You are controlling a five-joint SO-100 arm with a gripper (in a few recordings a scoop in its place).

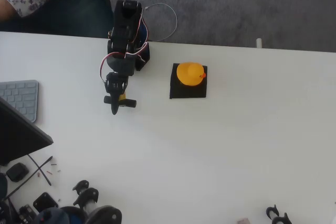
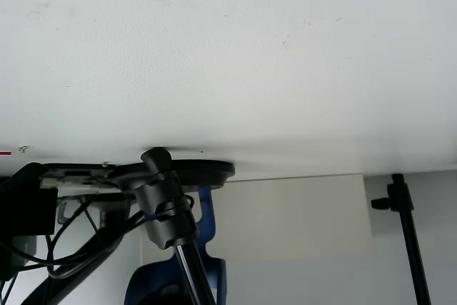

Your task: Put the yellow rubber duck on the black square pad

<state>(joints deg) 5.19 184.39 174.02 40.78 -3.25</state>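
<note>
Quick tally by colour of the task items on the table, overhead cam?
Yellow: 1, the rubber duck, sitting on the pad.
Black: 1, the square pad.
Total: 2.

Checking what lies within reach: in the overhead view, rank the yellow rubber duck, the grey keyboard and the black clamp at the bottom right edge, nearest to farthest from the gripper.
1. Yellow rubber duck, on the black square pad, right of the gripper.
2. Grey keyboard, left edge.
3. Black clamp, bottom right.
</note>
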